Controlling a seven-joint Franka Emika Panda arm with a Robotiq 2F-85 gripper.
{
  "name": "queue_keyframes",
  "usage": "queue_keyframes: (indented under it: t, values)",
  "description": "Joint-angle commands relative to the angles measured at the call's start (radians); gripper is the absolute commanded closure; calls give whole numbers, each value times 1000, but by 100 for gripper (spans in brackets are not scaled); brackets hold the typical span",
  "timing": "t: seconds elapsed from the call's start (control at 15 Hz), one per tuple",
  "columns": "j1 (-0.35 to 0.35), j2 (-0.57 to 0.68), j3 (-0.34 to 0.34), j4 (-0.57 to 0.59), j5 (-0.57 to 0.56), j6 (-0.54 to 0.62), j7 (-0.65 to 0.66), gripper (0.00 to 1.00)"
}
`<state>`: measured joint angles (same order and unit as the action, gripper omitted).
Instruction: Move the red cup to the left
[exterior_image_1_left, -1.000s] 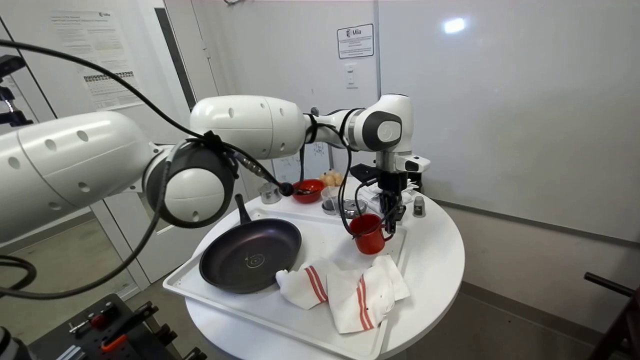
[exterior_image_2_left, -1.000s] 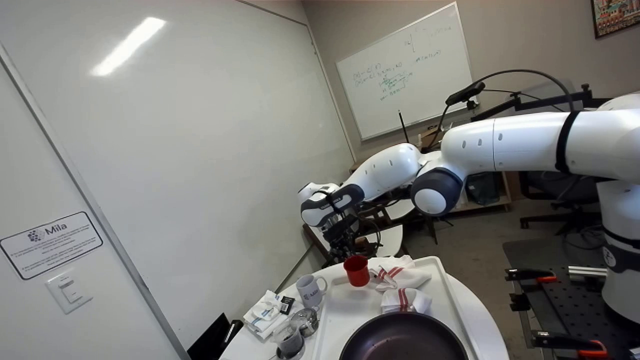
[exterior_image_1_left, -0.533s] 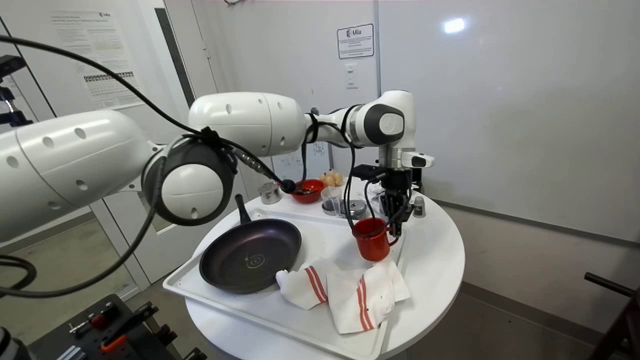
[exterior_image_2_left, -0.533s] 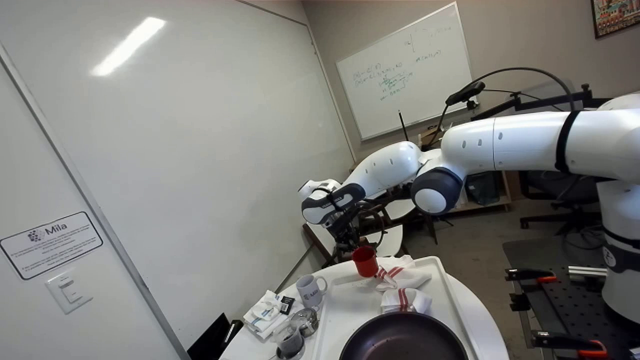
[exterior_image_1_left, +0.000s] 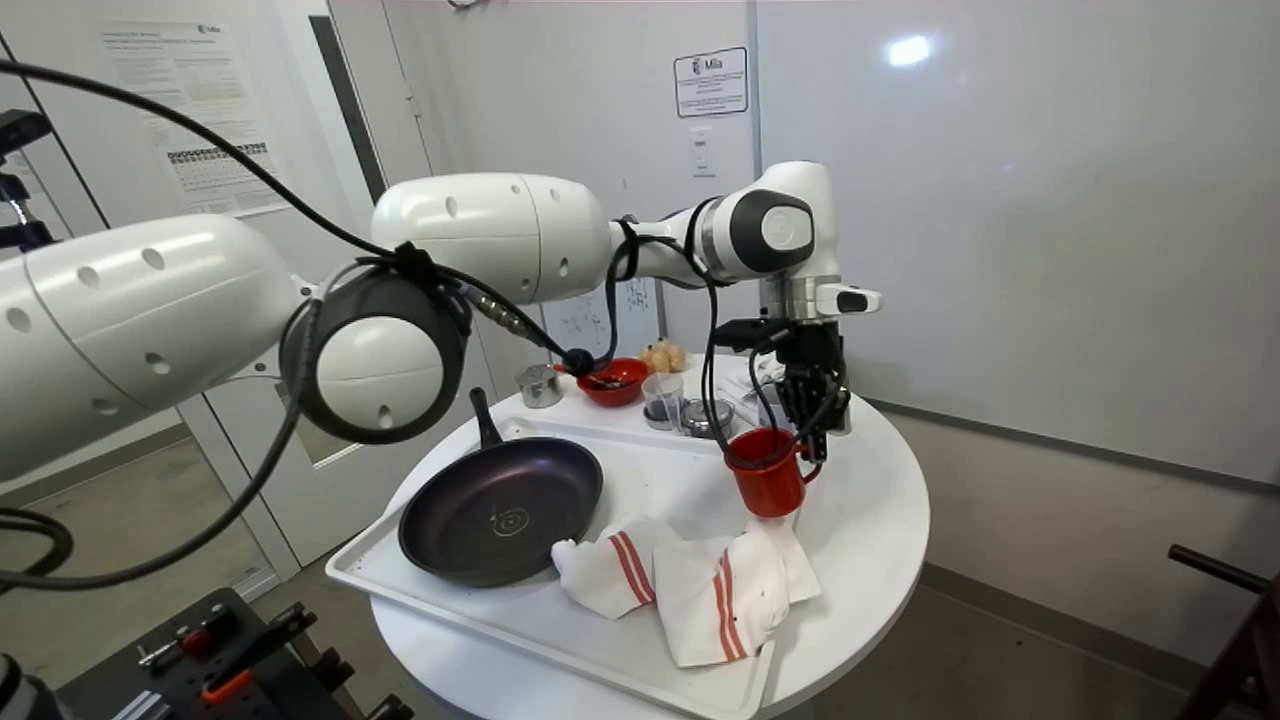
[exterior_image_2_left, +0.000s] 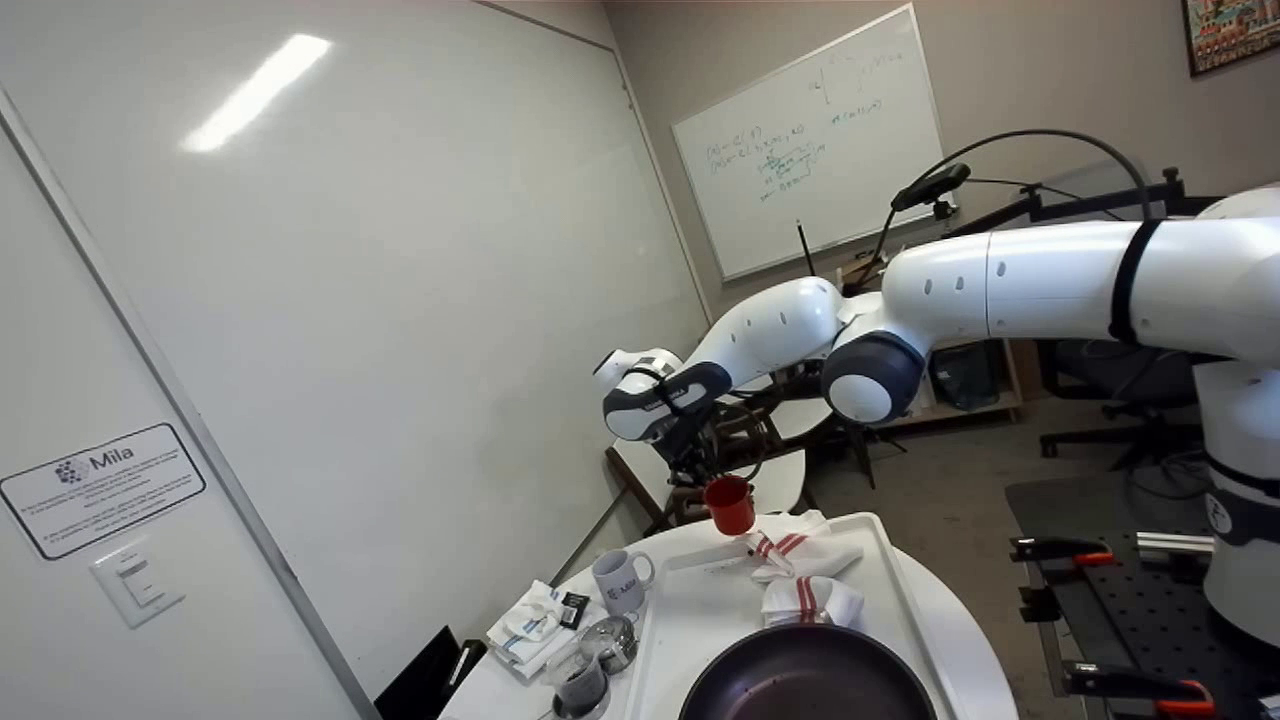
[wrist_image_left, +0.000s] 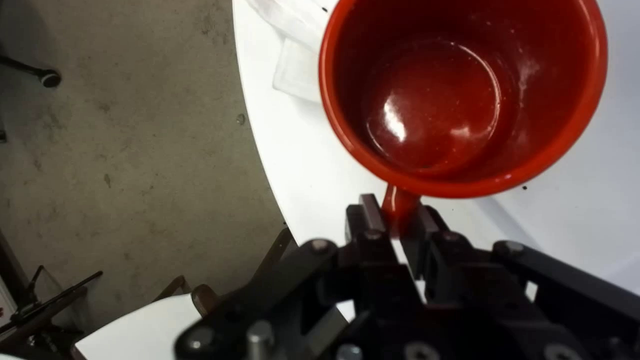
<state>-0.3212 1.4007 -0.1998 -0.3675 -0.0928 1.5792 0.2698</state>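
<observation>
Three views reach me, and each has the cup (exterior_image_1_left: 772, 492), bright red, mouth upward, at the gripper (wrist_image_left: 401, 220).

The wrist view gives me the grasp itself: two dark fingers (wrist_image_left: 364, 222) stand on either side of the handle (wrist_image_left: 396, 202), clasping it. From above I also look straight into the cup, down to its glossy round bottom. Left of it, past the curved edge of the table (wrist_image_left: 310, 155), I see grey-brown floor (wrist_image_left: 150, 125).

From outside, I get the cup's place. In both exterior views it hangs right beside the red-striped towels (exterior_image_1_left: 700, 600); how high, I cannot tell. In an exterior view it overlaps the right-hand edge of the white tray (exterior_image_1_left: 650, 480); to its left, well apart, lies the black pan (exterior_image_1_left: 480, 540), seen whole. Behind these stand a metal pot (exterior_image_1_left: 541, 390) and a red bowl (exterior_image_1_left: 612, 397), near each other on the table.

In an exterior view I find what the wrist view leaves out: a pale mug (exterior_image_2_left: 617, 583) just beside the tray, and near it a folded white cloth (exterior_image_2_left: 512, 640) with a small black packet (exterior_image_2_left: 573, 610) at its edge. The pan shows there only in part, cut off at the bottom. That same view takes in the robot base (exterior_image_2_left: 1245, 430) at the far right and, farther back, a board (exterior_image_2_left: 815, 200), its writing too small for me to read.
</observation>
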Motion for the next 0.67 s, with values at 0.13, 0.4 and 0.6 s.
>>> queue_keyframes:
  t: [0.13,0.4,0.6]
  values:
    - [2,-10,7,-14,-10,35,-38,96]
    - [-17,27,16,29,2,-18,-38,96]
    - [-25,36,16,30,2,-32,-36,96]
